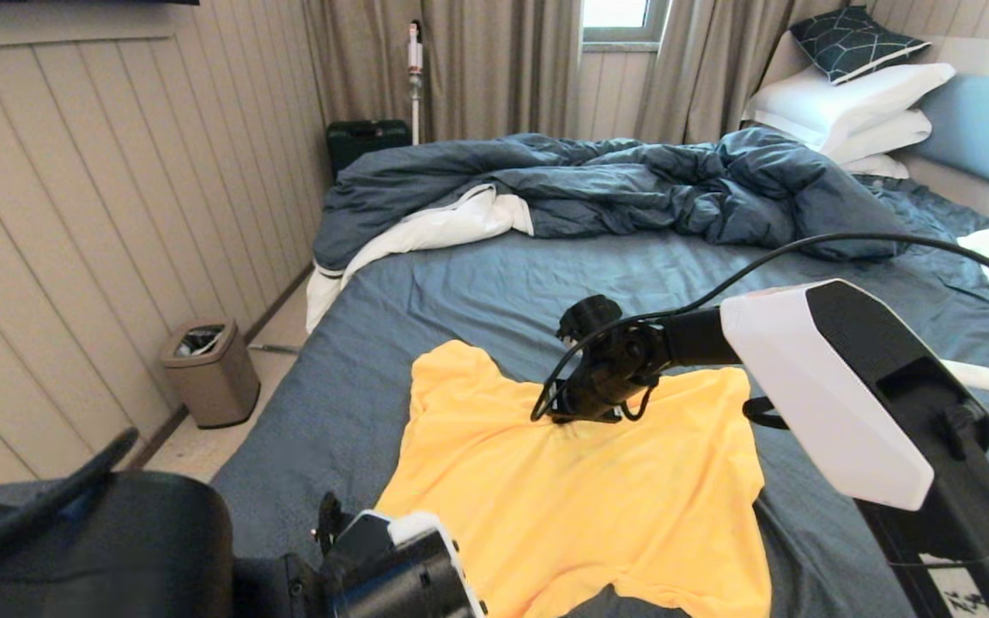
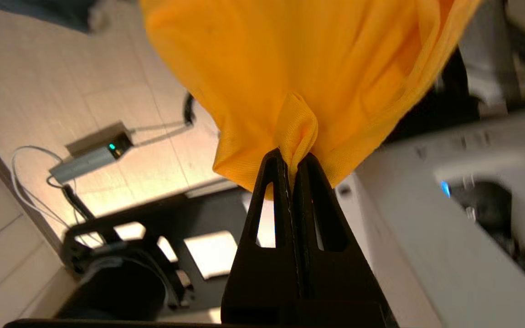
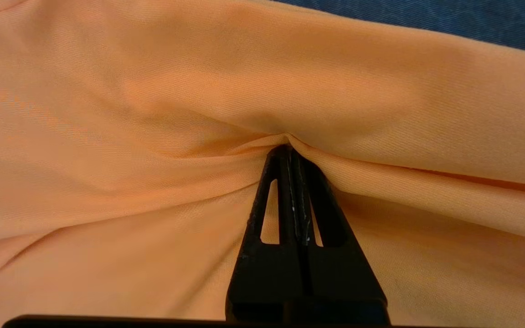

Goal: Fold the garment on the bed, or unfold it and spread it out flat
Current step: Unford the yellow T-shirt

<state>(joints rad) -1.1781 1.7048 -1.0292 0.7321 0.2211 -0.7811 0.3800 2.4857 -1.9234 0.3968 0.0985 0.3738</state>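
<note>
Head view: the garment (image 1: 580, 506) lies spread on the slate-blue sheet of the bed (image 1: 477, 300), near its foot end, well clear of the rumpled duvet (image 1: 615, 184). The right gripper (image 1: 576, 412) presses into the fabric near the collar end.

Left wrist view: the left gripper (image 2: 293, 157) has fingers clamped on a gathered fold of the garment (image 2: 290, 59), lifted above the floor.

Right wrist view: the right gripper (image 3: 290, 150) has fingers together, pinching a pucker of the garment (image 3: 153, 136)

Head view high over the bed (image 1: 494, 283); wrist views close on garment (image 3: 153, 136).
</note>
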